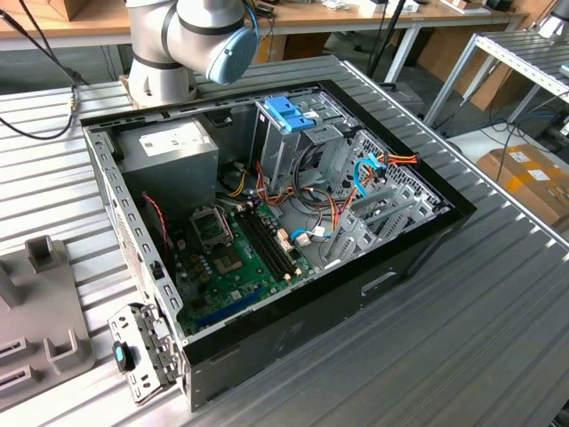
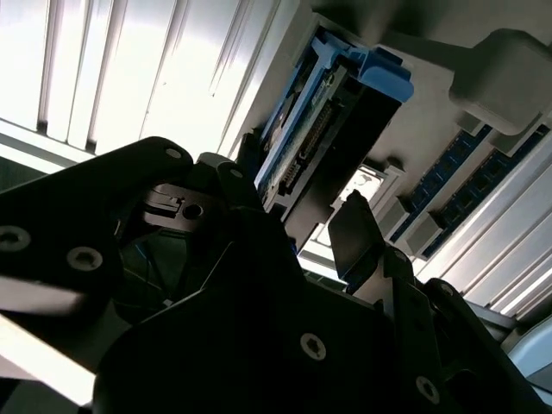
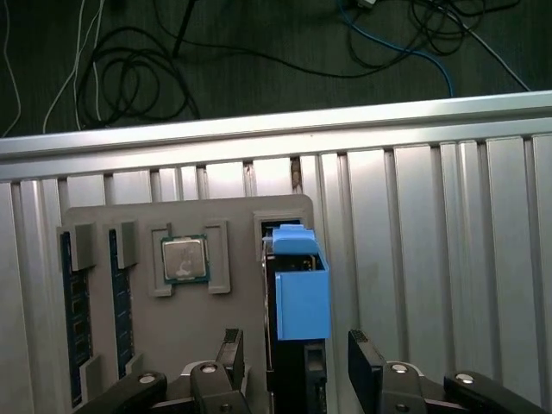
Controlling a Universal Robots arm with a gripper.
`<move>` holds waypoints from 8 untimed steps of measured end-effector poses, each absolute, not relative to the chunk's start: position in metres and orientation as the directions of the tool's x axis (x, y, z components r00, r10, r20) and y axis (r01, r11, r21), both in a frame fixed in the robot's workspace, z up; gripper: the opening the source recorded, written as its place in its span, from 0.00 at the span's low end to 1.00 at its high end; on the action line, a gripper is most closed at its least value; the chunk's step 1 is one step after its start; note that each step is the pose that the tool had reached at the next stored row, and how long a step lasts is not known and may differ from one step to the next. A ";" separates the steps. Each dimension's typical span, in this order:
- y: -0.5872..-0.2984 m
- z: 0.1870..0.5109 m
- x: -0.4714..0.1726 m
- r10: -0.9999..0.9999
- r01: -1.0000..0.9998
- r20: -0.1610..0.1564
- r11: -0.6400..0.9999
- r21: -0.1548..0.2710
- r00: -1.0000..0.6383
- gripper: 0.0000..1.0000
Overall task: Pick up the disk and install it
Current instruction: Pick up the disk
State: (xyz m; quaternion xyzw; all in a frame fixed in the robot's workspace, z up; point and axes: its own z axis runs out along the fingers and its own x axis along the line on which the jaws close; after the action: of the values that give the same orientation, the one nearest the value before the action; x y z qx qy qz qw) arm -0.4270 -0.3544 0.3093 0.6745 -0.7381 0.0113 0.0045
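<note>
We find the claw spread wide, its two flat black fingers set either side of the disk with a gap showing on each side, so it holds nothing and touches nothing that we can make out. The disk stands up out of a slot in a grey moulded holder, a dark slab edged by bright blue plastic rails with a boxy blue cap at its upper end. In the second wrist view we see the disk from low down, its row of connector pins showing between the blue rails, with one finger just beside it. The holder is matte and blocky, with square pockets: one keeps a processor chip with a dull metal lid near the disk, and two narrow ones take memory sticks. It lies on a ribbed aluminium surface; past its edge, loose cables lie on a dark floor. In the exterior view we see the arm at the far side of an open black computer case, where a grey metal cage with a blue top stands upright.
</note>
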 end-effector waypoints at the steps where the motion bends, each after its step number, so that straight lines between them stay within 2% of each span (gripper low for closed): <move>1: -0.354 0.309 -0.427 -0.996 -0.996 0.022 0.090 -0.011 -0.090 0.60; 4: -0.354 0.309 -0.427 -0.996 -0.996 0.016 0.090 -0.010 -0.090 0.60; 6: -0.355 0.309 -0.427 -0.996 -0.996 -0.010 0.090 -0.010 -0.090 0.60; 8: -0.355 0.309 -0.427 -0.996 -0.996 -0.017 0.090 -0.009 -0.090 0.60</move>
State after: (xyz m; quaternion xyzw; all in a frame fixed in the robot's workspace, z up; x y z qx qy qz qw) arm -0.4270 -0.3548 0.3090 0.6746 -0.7382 -0.0023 -0.0094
